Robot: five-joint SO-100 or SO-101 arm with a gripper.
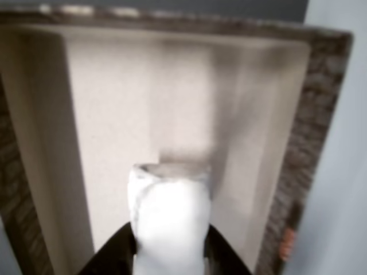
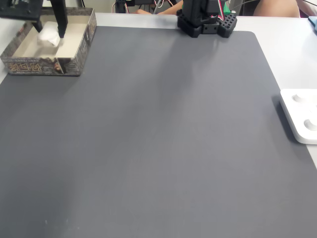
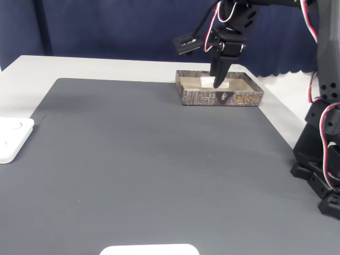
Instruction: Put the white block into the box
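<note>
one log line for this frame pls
end effector: shut on white block | position: low inside box | block: not yet released

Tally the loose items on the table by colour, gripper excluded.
White: 3 - the white block held in the gripper over the box, the flat white device at the mat's edge, and another flat white item at the near edge in a fixed view.
Brown-grey with beige inside: 1 - the box.
Total: 4
</note>
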